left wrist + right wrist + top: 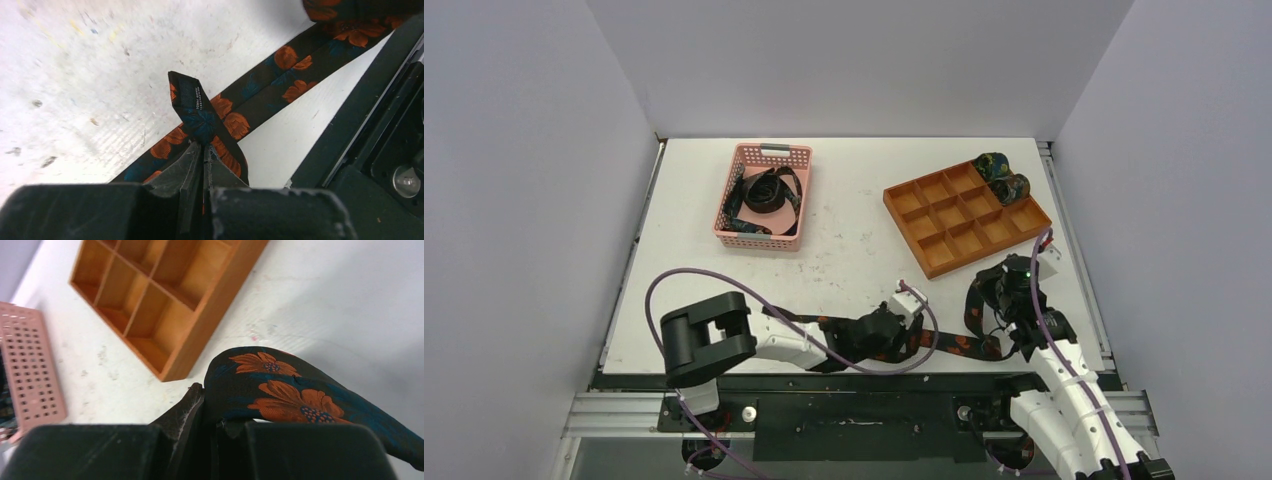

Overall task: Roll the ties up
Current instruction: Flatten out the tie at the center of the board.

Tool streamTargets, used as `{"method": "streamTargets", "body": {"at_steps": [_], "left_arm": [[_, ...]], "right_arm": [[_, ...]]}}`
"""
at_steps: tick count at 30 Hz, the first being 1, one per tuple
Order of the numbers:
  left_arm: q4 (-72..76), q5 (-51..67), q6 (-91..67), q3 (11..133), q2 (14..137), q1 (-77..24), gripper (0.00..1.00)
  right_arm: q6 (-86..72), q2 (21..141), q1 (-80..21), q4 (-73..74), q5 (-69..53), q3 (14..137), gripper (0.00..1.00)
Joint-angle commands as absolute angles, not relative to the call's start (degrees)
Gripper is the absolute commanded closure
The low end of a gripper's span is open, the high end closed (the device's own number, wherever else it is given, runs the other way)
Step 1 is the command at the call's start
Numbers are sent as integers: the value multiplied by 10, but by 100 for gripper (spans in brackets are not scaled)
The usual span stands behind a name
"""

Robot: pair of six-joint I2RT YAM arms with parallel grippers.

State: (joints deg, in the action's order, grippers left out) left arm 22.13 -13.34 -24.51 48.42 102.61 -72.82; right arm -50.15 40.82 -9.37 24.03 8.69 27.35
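Starting at the near edge of the table (844, 250), the tie (954, 345) lies stretched between both arms, which partly hide it from above. The left gripper (205, 150) is closed on its narrow end, and the labelled tip folds up just past the fingertips. The right gripper (207, 397) is closed on the wider part; cloth drapes over one finger and covers its tip. Farther back, the tray (906, 236) holds two rolled ties (1001, 176) in its far corner. The basket (769, 150), far left, holds loose ties (764, 195), too tangled to count.
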Motion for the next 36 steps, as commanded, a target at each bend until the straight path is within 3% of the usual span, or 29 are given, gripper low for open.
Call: {"method": "streamTargets", "body": {"at_steps": [1, 12, 15, 21, 28, 29, 31, 33, 34, 36], "left_arm": [[373, -280, -103, 448, 975, -778, 100], [351, -515, -26, 403, 920, -805, 100], [352, -547, -21, 369, 882, -798, 100], [362, -564, -14, 353, 869, -800, 100], [403, -568, 18, 367, 905, -802, 100], [404, -569, 17, 364, 903, -802, 100], [406, -570, 8, 356, 893, -802, 100], [405, -572, 6, 349, 881, -802, 100], [403, -575, 6, 346, 873, -802, 100], [398, -578, 6, 341, 854, -802, 100]], "right_arm": [[-561, 396, -107, 146, 28, 264, 95], [-676, 446, -349, -44, 232, 187, 95], [-679, 477, -398, 3, 315, 225, 95], [-678, 458, -357, 223, 508, 273, 95], [-620, 409, -186, 311, 488, 264, 94], [-612, 397, -171, 322, 495, 269, 86], [-584, 371, -154, 334, 511, 284, 42], [-549, 349, -151, 338, 519, 313, 9], [-537, 341, -152, 344, 520, 328, 3], [-515, 334, -152, 353, 511, 363, 10]]}}
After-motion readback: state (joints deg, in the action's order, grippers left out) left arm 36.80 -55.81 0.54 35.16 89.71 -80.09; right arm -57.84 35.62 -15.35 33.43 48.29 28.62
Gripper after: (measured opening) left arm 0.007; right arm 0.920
